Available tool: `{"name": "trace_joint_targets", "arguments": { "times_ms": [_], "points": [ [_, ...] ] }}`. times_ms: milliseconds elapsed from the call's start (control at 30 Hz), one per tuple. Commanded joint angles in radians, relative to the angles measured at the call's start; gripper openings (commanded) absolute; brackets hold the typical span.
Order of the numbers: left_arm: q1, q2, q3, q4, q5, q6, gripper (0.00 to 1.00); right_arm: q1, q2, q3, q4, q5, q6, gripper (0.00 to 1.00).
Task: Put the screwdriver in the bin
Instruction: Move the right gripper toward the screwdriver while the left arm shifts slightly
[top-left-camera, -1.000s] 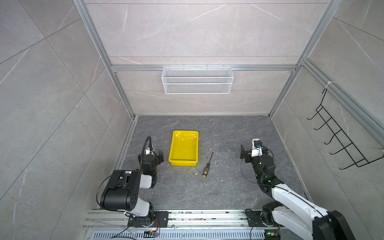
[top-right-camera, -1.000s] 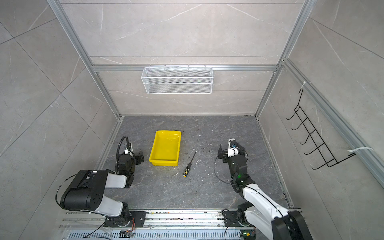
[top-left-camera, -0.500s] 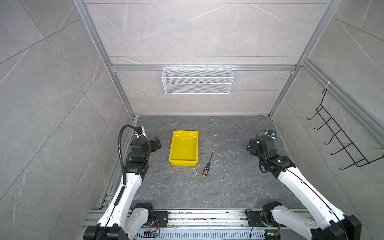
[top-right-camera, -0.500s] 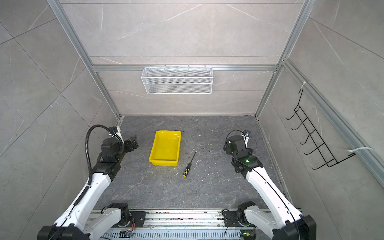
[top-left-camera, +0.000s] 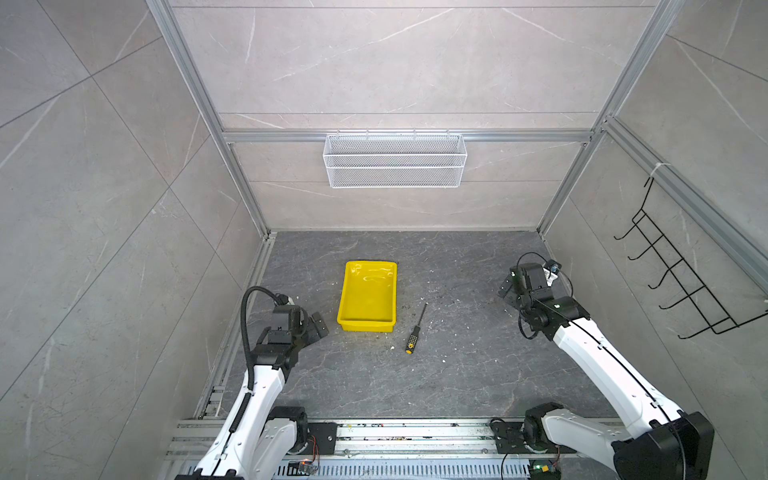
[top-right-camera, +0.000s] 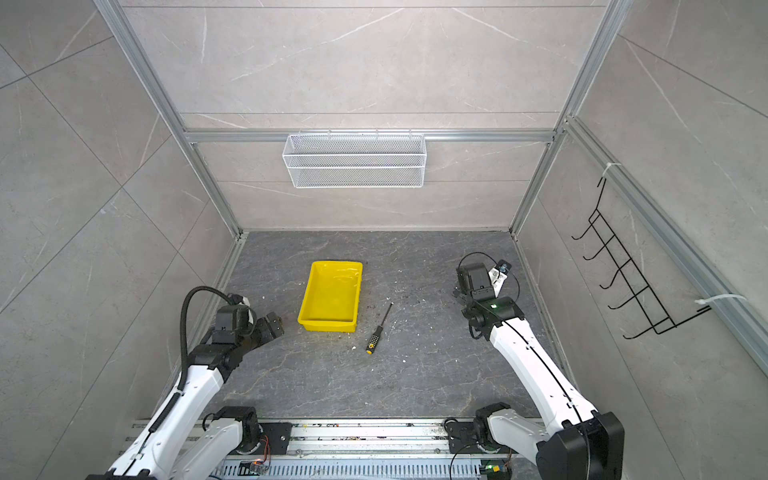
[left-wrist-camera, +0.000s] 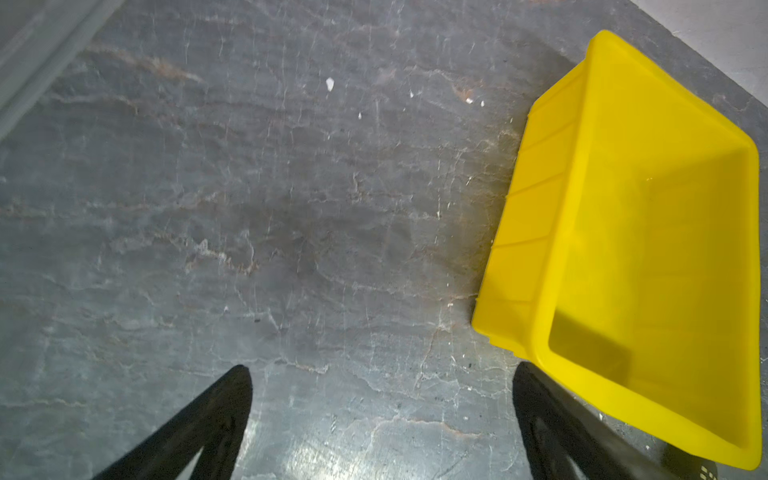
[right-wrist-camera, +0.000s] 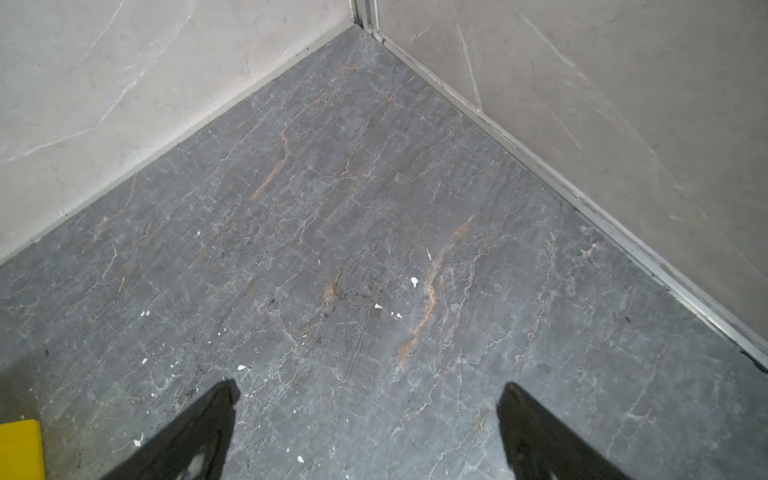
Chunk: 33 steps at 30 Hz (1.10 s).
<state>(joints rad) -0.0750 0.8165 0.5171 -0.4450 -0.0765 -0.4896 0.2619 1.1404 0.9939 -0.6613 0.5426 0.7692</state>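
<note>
Open floor (top-left-camera: 457, 374) is lying all around the screwdriver (top-left-camera: 415, 330); only the bin (top-left-camera: 367, 297) is crowding its left side.

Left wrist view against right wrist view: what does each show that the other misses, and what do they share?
Only the left wrist view: the bin's empty inside, a sliver of the screwdriver's dotted handle at the frame's edge, and the open left gripper. Only the right wrist view: the wall corner of the enclosure, and the open right gripper. Both: the dark stone floor with white flecks, and the bin, though the right wrist view catches just a yellow edge.
</note>
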Motion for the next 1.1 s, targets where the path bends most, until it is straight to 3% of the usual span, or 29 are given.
{"name": "trace_joint_targets", "arguments": {
  "times_ms": [0,100,333,467,567,633,733,833,967,1067],
  "points": [
    [0.0,-0.07,-0.043,0.02,0.005,-0.076,1.0,-0.006,0.015,0.003,-0.061,0.054,0.069,1.0],
    [0.0,-0.117,-0.071,0.02,0.006,-0.102,1.0,-0.008,-0.025,-0.047,0.066,-0.12,-0.107,1.0],
    [0.0,-0.22,-0.104,-0.029,-0.096,-0.171,1.0,-0.012,0.005,0.097,-0.198,-0.133,-0.156,1.0],
    [0.0,-0.268,-0.127,-0.06,-0.163,-0.232,1.0,-0.01,0.041,0.11,-0.152,-0.273,-0.146,0.99],
    [0.0,-0.289,-0.142,-0.045,-0.122,-0.204,1.0,0.008,0.057,0.048,-0.001,-0.374,-0.021,0.97],
    [0.0,-0.3,-0.14,-0.058,-0.135,-0.201,1.0,0.08,0.096,0.014,0.105,-0.392,0.098,0.94],
    [0.0,-0.322,-0.132,-0.083,-0.182,-0.216,1.0,0.285,0.215,0.057,0.155,-0.267,0.207,0.92],
    [0.0,-0.363,-0.146,-0.086,-0.196,-0.231,1.0,0.422,0.361,0.144,0.121,-0.218,0.329,0.92],
    [-0.001,-0.41,-0.164,-0.082,-0.184,-0.226,1.0,0.536,0.41,0.114,0.159,-0.176,0.477,0.9],
    [0.0,-0.429,-0.172,-0.079,-0.189,-0.226,1.0,0.572,0.408,0.041,0.242,-0.218,0.537,0.87]
  ]
}}
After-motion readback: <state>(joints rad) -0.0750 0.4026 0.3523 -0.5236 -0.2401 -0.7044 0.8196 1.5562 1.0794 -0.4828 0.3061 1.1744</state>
